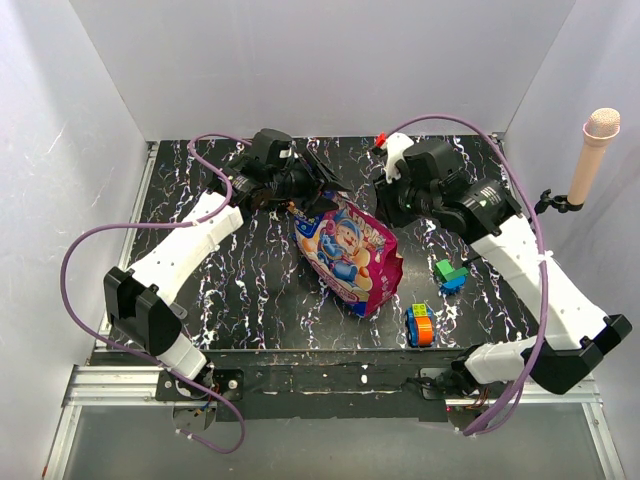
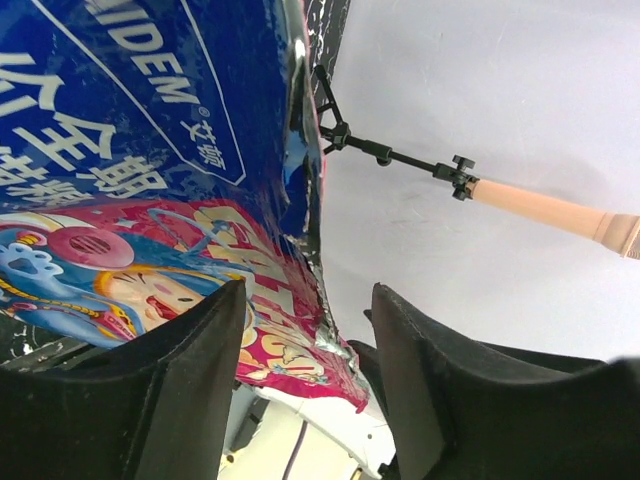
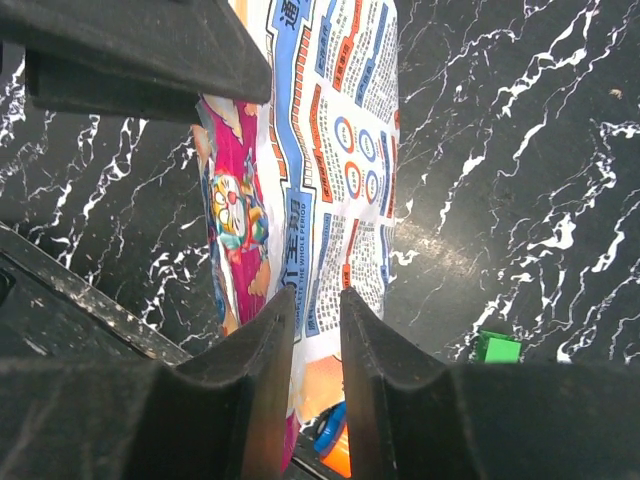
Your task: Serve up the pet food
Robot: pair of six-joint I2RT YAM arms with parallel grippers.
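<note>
- Left gripper (image 2: pixel 310 300): my jaws wide, edge of the pet food bag (image 1: pixel 345 250) loose between them.
- Right gripper (image 3: pixel 317 300): partly open beside the bag, holding nothing.
- Kibble: unseen, presumably inside the bag, mid-tabletop (image 1: pixel 250 270).

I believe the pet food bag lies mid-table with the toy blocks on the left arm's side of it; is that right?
Not quite: the toy blocks lie beside the pet food bag on the side of the right arm, not the left, as the top view shows. The rest is right.
</note>
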